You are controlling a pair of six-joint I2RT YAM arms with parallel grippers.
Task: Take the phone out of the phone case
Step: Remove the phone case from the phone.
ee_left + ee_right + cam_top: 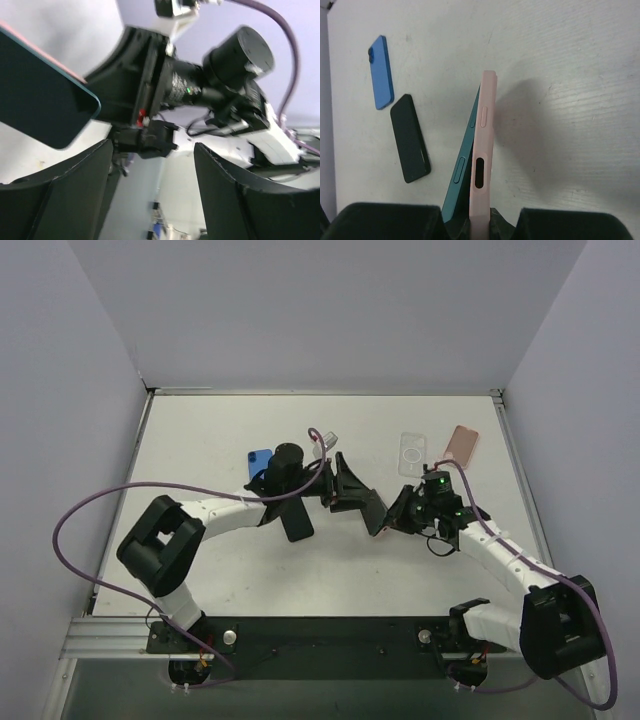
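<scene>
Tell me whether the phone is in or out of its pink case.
Partly out: the right wrist view shows the teal phone angled away from the pink case, not flush inside it.

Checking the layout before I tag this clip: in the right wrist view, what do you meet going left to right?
blue phone → dark phone-shaped piece lying flat → teal phone, its near end tilted away from the case → pink case, standing on edge
</scene>
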